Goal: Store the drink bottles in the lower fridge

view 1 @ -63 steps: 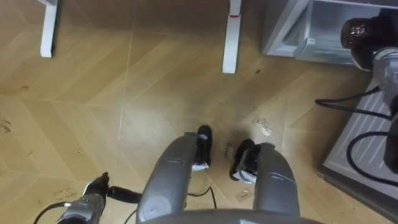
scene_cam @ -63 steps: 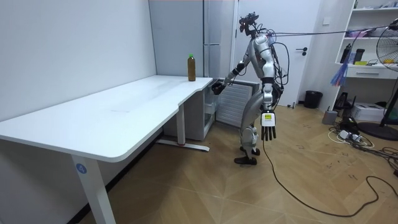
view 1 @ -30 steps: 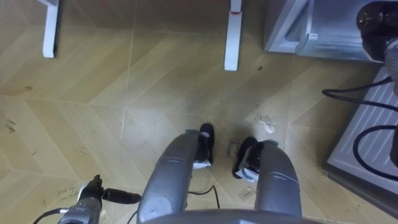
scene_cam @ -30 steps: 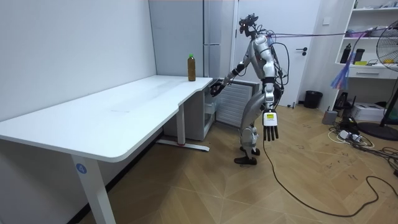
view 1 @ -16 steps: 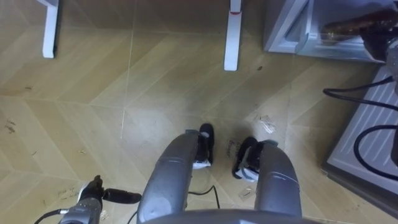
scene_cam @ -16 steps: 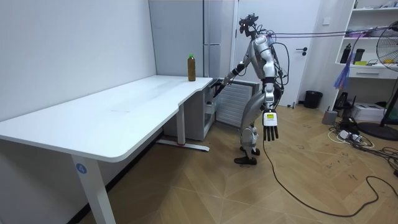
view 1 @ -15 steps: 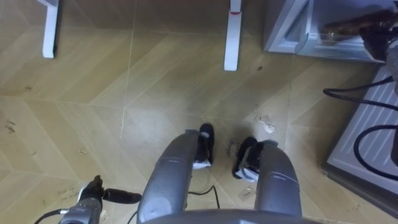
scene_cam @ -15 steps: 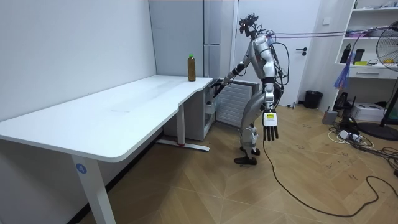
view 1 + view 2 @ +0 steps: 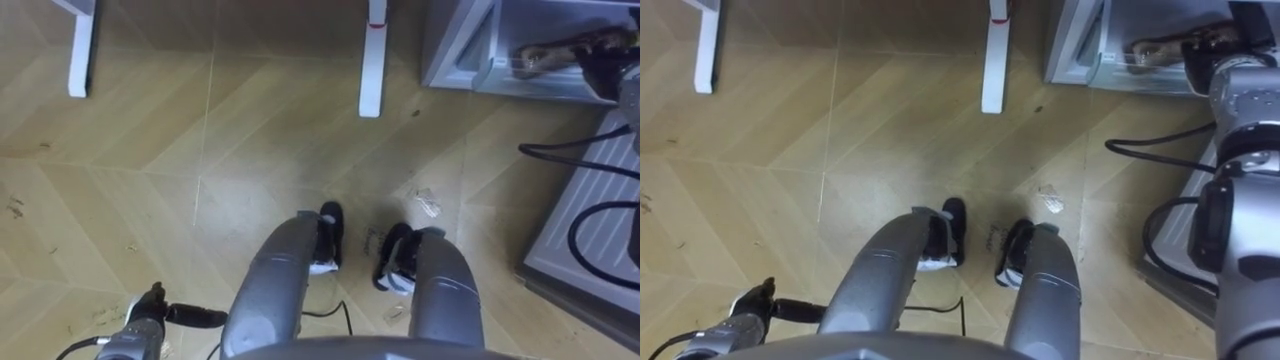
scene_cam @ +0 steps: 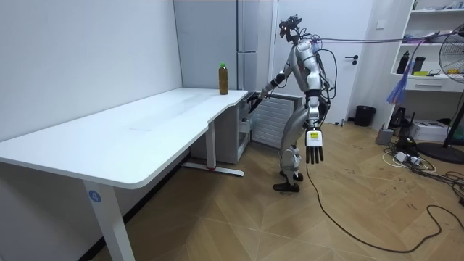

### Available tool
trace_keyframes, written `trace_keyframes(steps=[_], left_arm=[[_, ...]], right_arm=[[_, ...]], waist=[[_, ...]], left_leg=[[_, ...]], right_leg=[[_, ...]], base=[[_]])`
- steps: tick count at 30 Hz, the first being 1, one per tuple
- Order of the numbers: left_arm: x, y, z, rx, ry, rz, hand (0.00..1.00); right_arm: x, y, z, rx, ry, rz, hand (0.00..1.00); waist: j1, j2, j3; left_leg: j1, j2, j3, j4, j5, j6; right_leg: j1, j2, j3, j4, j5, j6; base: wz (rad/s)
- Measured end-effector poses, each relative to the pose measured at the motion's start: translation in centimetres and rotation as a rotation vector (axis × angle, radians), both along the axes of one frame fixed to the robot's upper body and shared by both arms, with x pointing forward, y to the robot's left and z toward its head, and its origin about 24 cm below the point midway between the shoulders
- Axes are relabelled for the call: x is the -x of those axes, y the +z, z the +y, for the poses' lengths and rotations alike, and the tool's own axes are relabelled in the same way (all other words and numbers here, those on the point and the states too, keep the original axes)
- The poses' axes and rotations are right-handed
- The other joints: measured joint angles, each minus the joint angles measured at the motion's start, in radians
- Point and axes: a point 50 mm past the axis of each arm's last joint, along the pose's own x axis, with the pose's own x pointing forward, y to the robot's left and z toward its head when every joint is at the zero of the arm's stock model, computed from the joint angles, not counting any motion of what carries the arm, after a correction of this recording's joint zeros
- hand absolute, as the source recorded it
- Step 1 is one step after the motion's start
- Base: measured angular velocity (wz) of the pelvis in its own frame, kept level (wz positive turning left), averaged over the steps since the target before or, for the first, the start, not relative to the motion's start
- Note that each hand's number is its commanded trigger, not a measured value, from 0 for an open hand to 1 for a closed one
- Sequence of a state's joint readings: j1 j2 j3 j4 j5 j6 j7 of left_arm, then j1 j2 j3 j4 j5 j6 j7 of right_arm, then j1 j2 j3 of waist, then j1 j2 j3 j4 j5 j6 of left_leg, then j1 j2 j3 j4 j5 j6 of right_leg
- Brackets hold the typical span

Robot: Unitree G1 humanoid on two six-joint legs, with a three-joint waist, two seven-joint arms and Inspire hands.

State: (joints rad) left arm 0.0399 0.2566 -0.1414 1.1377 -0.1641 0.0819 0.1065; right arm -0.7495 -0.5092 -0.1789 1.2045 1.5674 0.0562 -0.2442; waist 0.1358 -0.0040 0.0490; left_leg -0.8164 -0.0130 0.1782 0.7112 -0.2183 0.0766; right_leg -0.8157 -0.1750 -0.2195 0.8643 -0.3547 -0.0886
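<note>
Currently the robot stands on the wooden floor (image 9: 130,160) directly in front of the fridge (image 10: 254,43), at the far end of the white bench (image 10: 145,130), with its torso leaning slightly forward. The right arm is extended into the lower fridge compartment (image 9: 455,45), whose door (image 9: 585,230) is swung open at the robot's right. Inside this compartment lies the bottle (image 9: 1150,48): it appears as a long, light brown shape, lying on its side and pointing away from the arm. Its cap and label cannot be made out. The right robot hand (image 9: 1206,46) is positioned at the near end of the bottle, at the compartment opening. This robot hand is open, not clamped on the bottle. The left robot hand (image 10: 314,150) hangs beside the robot's thigh, well apart from the fridge, fingers straight, spread and pointing down, holding nothing. A second bottle (image 10: 223,78) stands upright on the bench near its far edge, close to the fridge. It is filled with dark brown liquid and carries a green cap and green upper label. A white bench leg (image 9: 372,60) rests on the floor just beside the compartment's left wall.
</note>
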Motion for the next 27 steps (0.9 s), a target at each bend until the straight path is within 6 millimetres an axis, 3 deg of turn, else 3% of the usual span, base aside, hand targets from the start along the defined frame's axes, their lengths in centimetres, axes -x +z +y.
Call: trace_keyframes(steps=[11, 17, 20, 21, 22, 26, 27], left_arm=[[-0.5, 0.1, 0.0, 0.029, -0.018, -0.009, 0.0], [-0.4, 0.1, 0.1, 0.054, -0.025, 0.001, 0.0], [-0.3, 0.2, 0.2, 0.072, -0.014, 0.004, 0.0], [-0.2, 0.1, 0.3, 0.076, -0.011, 0.009, 0.0], [0.0, 0.1, 0.3, 0.079, -0.004, 0.014, 0.0], [0.2, 0.0, 0.3, 0.079, 0.0, 0.021, 0.0], [0.4, 0.0, 0.3, 0.08, 0.003, 0.022, 0.0]], right_arm=[[1.1, -2.2, 0.1, 0.029, 0.052, 0.083, 0.0], [2.4, -3.8, -0.3, 0.049, 0.063, 0.098, 0.0], [3.4, -4.7, -0.6, 0.07, 0.077, 0.093, 0.0], [4.1, -5.3, -0.8, 0.087, 0.087, 0.102, 0.0], [4.9, -6.2, -0.9, 0.099, 0.091, 0.115, 0.0], [7.2, -8.1, -1.3, 0.113, 0.102, 0.153, 0.0], [8.2, -9.1, -1.1, 0.113, 0.112, 0.171, 0.0]], waist=[[-0.004, -0.005, 0.0025], [-0.006, -0.013, 0.0027], [-0.028, -0.014, 0.0012], [-0.029, -0.015, -0.0004], [-0.029, -0.014, -0.0077], [-0.036, -0.013, -0.0237], [-0.037, -0.016, -0.0349]], left_leg=[[0.089, 0.02, -0.001, -0.011, -0.018, 0.004], [0.18, 0.025, 0.013, -0.074, -0.017, 0.003], [0.234, 0.028, 0.011, -0.117, -0.013, 0.0], [0.268, 0.03, 0.013, -0.139, -0.012, -0.001], [0.302, 0.033, 0.014, -0.161, -0.012, -0.001], [0.393, 0.035, 0.016, -0.228, -0.009, -0.006], [0.426, 0.034, 0.017, -0.251, -0.007, -0.009]], right_leg=[[0.113, 0.02, -0.019, -0.056, 0.005, 0.01], [0.198, 0.038, -0.01, -0.128, 0.024, 0.018], [0.258, 0.051, -0.017, -0.188, 0.041, 0.025], [0.294, 0.06, -0.015, -0.22, 0.049, 0.028], [0.333, 0.071, -0.014, -0.255, 0.058, 0.032], [0.434, 0.092, -0.013, -0.352, 0.081, 0.043], [0.47, 0.099, -0.011, -0.388, 0.09, 0.047]], base=[[-0.02], [-0.11], [-0.07], [-0.14], [-0.14], [-0.07], [-0.09]])
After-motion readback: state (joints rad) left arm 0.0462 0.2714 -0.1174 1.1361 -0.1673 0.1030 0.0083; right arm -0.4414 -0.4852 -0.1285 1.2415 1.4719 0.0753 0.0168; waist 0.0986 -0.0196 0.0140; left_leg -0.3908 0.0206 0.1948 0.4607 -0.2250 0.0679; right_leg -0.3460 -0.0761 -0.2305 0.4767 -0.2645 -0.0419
